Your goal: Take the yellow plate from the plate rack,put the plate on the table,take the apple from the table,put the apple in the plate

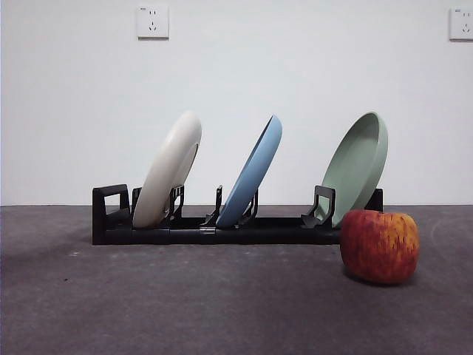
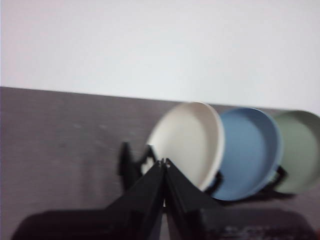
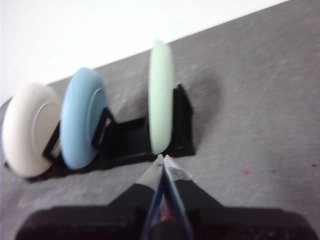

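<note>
Left wrist view: our closed left claw (image 2: 164, 161) must open and pinch the yellow plate (image 2: 189, 142) rim at twelve o'clock; right claw (image 3: 162, 158) closed.

Blue plate (image 1: 253, 171) just beside yellow plate (image 1: 169, 171); outer side free.
</note>
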Robot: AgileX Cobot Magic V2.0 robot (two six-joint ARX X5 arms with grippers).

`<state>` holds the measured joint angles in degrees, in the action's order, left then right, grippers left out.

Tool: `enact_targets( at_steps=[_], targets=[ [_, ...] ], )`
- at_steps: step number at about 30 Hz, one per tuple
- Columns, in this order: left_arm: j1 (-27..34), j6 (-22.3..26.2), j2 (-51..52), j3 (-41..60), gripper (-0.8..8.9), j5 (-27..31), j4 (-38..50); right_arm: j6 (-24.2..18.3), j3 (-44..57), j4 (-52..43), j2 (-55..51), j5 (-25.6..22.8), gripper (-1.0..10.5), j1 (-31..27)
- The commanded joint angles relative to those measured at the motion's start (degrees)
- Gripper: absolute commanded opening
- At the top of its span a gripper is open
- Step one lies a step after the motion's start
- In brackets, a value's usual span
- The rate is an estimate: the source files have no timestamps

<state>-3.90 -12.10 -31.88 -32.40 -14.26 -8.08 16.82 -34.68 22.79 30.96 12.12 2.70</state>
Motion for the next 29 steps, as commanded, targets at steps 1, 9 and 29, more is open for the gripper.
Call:
enact_targets(
  at_steps=[1, 9, 29],
  targets=[
    [0.15, 0.11, -6.86, -3.85, -0.05, -6.21, -0.52, -2.91, -4.09, 1.49, 4.33, 3.58, 0.0, -0.02],
    [-0.26, 0.09, -24.79, -16.57, 0.52, -18.97, -5.29, -6.60, -11.54, 4.48, 13.66, 12.02, 1.3, 0.02],
    [-14.08, 2.25, -61.07, -48.52, 3.14, -7.56, -17.94, -6.60, -12.79, 4.83, 16.96, 12.00, 2.9, 0.04]
  ],
)
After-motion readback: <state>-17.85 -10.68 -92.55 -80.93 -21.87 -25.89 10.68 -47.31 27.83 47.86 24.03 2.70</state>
